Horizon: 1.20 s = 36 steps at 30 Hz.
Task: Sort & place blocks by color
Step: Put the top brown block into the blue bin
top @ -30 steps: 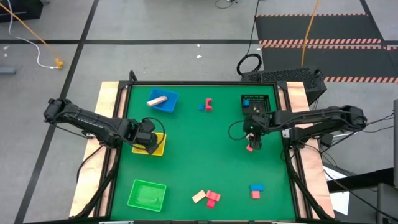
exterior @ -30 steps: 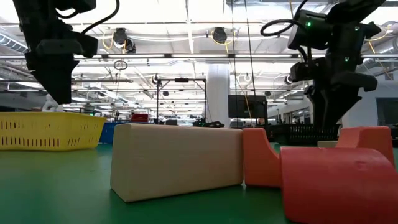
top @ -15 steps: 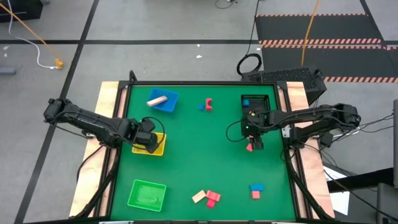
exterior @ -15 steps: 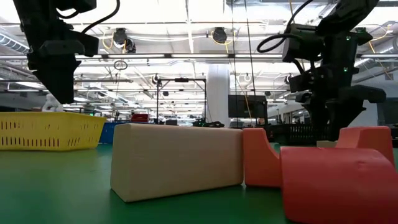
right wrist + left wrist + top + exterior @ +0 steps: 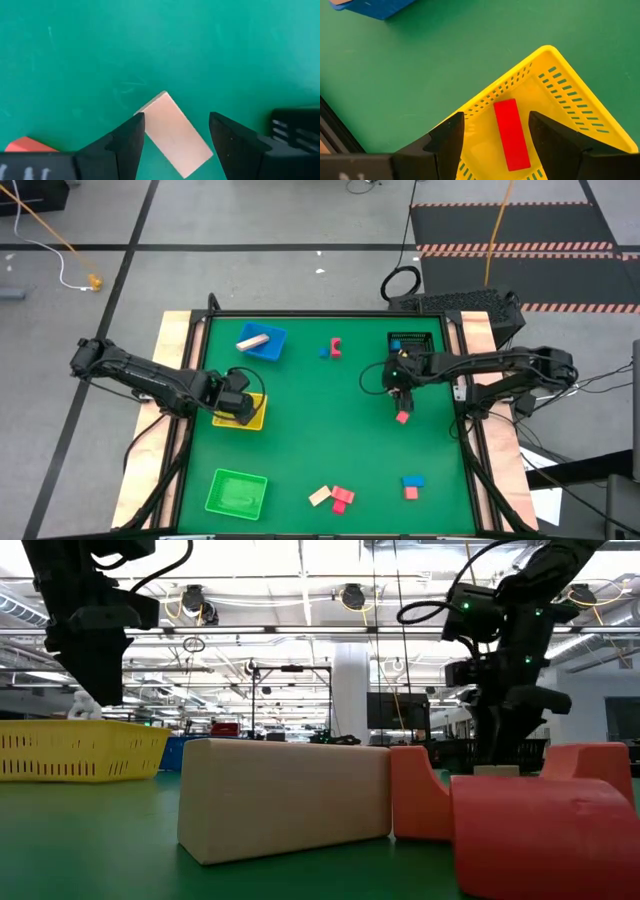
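My left gripper [image 5: 243,408] hangs open over the yellow tray [image 5: 256,420]. A red bar [image 5: 511,134] lies flat on the tray's floor, below the gap between the fingers. My right gripper [image 5: 400,388] is open above the green table, near the black mesh basket [image 5: 412,345]. In the right wrist view a tan block [image 5: 172,134] lies flat on the table below the gap between its fingers. A pink block [image 5: 402,417] lies on the table just nearer than that gripper. In the high view the gripper hides the tan block.
At the far left stands a blue tray [image 5: 262,342] with a tan bar in it, and at the near left a green tray [image 5: 237,492]. Red and blue blocks [image 5: 333,348] lie at the far middle. More tan, pink and blue blocks [image 5: 340,498] lie along the near edge.
My right gripper has gone a little toward the table's far edge and left, away from the pink block, and has rolled about its own axis. Its fingers have stayed open. The pink block has stayed where it was.
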Each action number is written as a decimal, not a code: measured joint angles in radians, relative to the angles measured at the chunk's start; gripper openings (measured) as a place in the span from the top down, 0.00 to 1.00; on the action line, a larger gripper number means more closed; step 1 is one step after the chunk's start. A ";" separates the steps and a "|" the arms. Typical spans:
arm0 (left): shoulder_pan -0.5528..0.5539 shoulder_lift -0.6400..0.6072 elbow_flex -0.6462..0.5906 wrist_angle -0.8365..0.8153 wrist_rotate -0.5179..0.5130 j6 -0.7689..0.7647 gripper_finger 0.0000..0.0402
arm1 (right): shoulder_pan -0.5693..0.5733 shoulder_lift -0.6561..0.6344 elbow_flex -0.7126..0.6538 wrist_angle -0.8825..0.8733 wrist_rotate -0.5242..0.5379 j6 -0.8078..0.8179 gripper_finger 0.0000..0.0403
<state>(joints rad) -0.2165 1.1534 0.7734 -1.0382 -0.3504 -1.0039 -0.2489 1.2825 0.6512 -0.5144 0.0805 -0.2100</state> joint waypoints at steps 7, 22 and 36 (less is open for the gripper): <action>0.000 0.000 0.000 0.000 0.000 0.000 0.44 | 0.002 -0.051 0.011 -0.050 -0.004 -0.129 0.47; 0.000 0.000 0.000 0.030 -0.018 0.005 0.44 | 0.002 0.022 -0.009 0.005 -0.004 -0.268 0.47; 0.000 0.000 0.000 0.080 -0.018 0.032 0.44 | -0.005 0.123 -0.005 0.010 -0.008 -0.203 0.50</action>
<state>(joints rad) -0.2165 1.1534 0.7738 -0.9586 -0.3687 -0.9714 -0.2543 1.4055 0.6464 -0.5048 0.0726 -0.4129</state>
